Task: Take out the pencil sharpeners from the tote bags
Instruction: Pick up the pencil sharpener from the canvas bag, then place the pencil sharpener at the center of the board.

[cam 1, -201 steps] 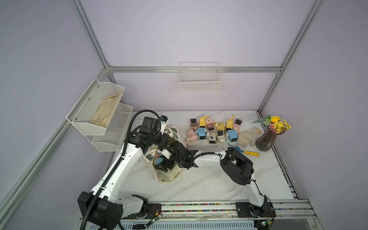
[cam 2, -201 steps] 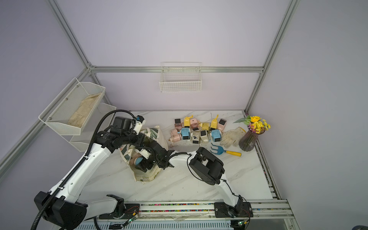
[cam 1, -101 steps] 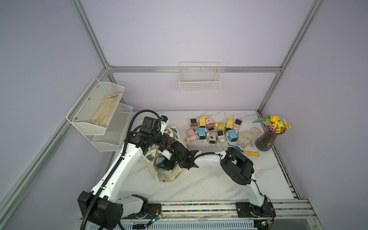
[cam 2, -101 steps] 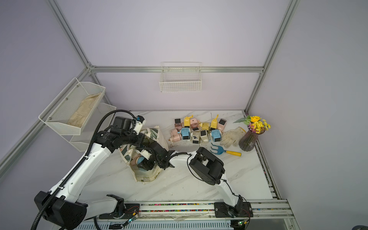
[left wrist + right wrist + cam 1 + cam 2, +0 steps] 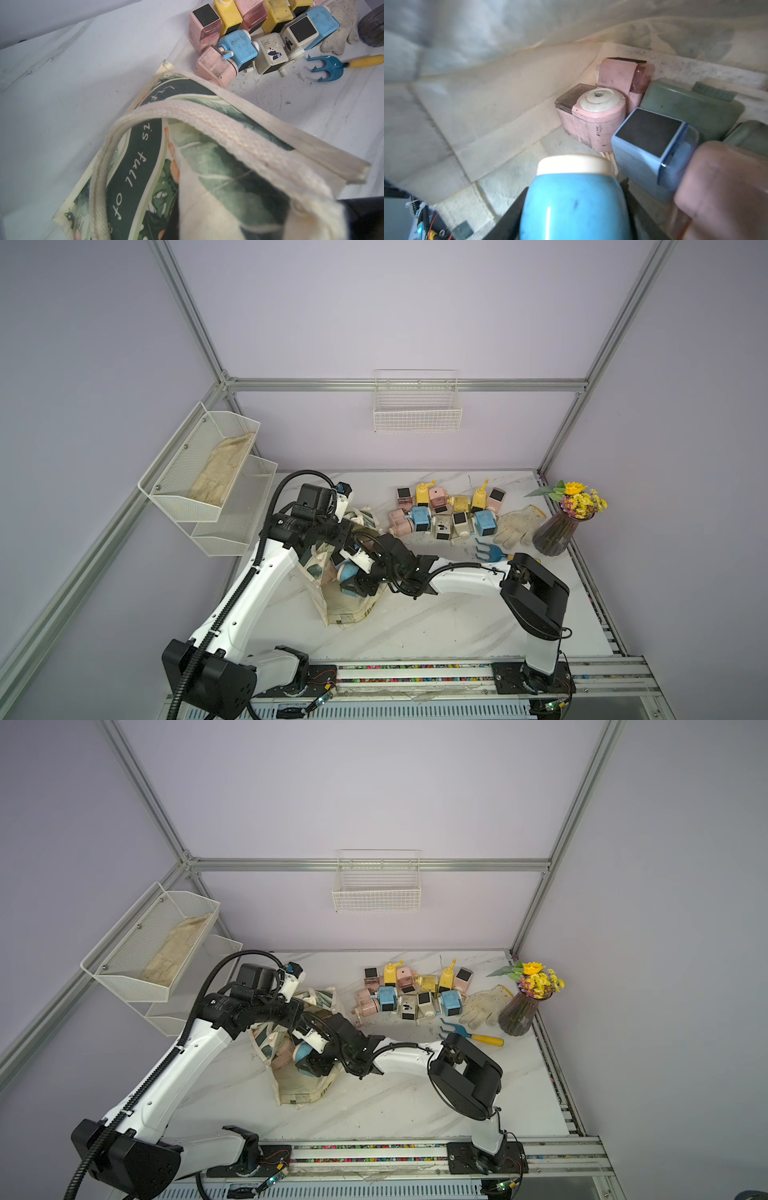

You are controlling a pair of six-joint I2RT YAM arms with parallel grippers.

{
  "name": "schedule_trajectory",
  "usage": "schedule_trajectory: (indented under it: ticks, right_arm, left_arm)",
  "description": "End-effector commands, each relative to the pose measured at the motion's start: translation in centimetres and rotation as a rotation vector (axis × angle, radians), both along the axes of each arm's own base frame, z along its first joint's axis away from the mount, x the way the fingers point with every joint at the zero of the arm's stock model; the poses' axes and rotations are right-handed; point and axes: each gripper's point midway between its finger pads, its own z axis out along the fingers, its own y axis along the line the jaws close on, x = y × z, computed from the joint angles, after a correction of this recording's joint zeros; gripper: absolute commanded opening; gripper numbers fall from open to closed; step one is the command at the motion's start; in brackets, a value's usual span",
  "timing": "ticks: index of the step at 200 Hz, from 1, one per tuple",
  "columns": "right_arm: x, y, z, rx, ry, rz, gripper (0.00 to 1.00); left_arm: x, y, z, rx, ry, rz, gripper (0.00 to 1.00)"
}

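Reaching into tote bag [image 5: 353, 610]: my right claw [image 5: 575, 209] clamped on blue sharpener [image 5: 574, 203]; pink sharpeners [image 5: 593, 118] crowd 12 o'clock. Left claw together, pinching bag. Sharpener pile [image 5: 446, 514] on tabletop [image 5: 436, 626], 1 o'clock.

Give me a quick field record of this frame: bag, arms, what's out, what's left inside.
bag: cream canvas tote bag with green leafy print, lying on the marble table
left tool: shut on the bag's rim, holding it up; tool itself hidden
right tool: in the bag's mouth, shut on a blue round-topped plastic sharpener
out: cluster of pink, yellow, blue and beige sharpeners
inside: pink sharpener, blue boxy sharpener, green ones behind
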Motion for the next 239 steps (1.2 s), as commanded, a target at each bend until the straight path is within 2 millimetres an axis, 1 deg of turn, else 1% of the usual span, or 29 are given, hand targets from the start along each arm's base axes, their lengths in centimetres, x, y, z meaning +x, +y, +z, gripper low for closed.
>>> schedule_trajectory:
  ticks: [1,21,35,47,68,90,93,96,99,110,132,146,156,166,185,205,223,239]
  right_arm:
    - [0.1,-0.9,3.1,0.068,-0.049,-0.026,0.32]
    - [-0.5,-2.2,4.1,0.086,-0.073,-0.03,0.32]
    - [-1.1,-2.9,5.4,0.11,-0.083,-0.025,0.32]
    - [-2.1,-3.6,6.6,0.137,-0.086,0.002,0.32]
    - [-3.5,-5.0,9.0,0.185,-0.106,0.023,0.3]
    - [-4.6,-6.9,12.0,0.247,-0.153,0.014,0.28]
    - [-4.6,-7.2,12.4,0.257,-0.157,0.009,0.27]
    - [-4.7,-7.3,12.3,0.261,-0.152,0.003,0.26]
    - [-4.8,-7.8,13.5,0.285,-0.169,-0.006,0.25]
    - [-4.6,-9.0,14.7,0.313,-0.199,-0.059,0.24]
    - [-3.0,-11.5,17.0,0.359,-0.253,-0.202,0.2]
    - [-1.7,-13.0,18.4,0.387,-0.268,-0.288,0.13]
    - [-0.8,-14.1,19.2,0.404,-0.274,-0.338,0.12]
    - [0.5,-15.4,19.5,0.41,-0.274,-0.407,0.12]
    - [3.3,-17.7,19.2,0.407,-0.251,-0.534,0.12]
    - [6.8,-20.6,18.0,0.383,-0.217,-0.689,0.12]
    - [10.3,-24.2,16.3,0.344,-0.173,-0.84,0.12]
    - [13.4,-28.6,14.6,0.311,-0.144,-0.989,0.12]
  left_arm:
    - [0.2,-0.3,1.1,-0.034,-0.052,-0.004,0.0]
    - [0.2,-0.2,1.0,-0.03,-0.05,0.003,0.0]
    - [0.3,-0.1,1.0,-0.025,-0.052,0.009,0.0]
    - [0.4,0.1,0.9,-0.018,-0.053,0.018,0.0]
    - [0.5,0.4,0.9,-0.007,-0.056,0.03,0.0]
    - [0.5,0.4,0.7,-0.004,-0.05,0.033,0.0]
    - [0.5,0.4,0.7,-0.004,-0.05,0.034,0.0]
    - [0.5,0.4,0.8,-0.004,-0.053,0.033,0.0]
    - [0.5,0.4,0.8,-0.004,-0.053,0.033,0.0]
    - [0.5,0.6,0.9,0.001,-0.058,0.039,0.0]
    - [0.7,1.5,0.9,0.036,-0.066,0.076,0.0]
    - [0.7,1.7,0.9,0.045,-0.07,0.087,0.0]
    - [0.7,1.8,0.9,0.045,-0.07,0.089,0.0]
    - [0.7,1.8,0.9,0.047,-0.069,0.089,0.0]
    - [0.7,1.9,0.9,0.05,-0.072,0.094,0.0]
    - [0.6,2.0,1.1,0.052,-0.077,0.1,0.0]
    - [0.6,2.1,1.2,0.052,-0.08,0.101,0.0]
    - [0.6,2.1,1.2,0.052,-0.081,0.102,0.0]
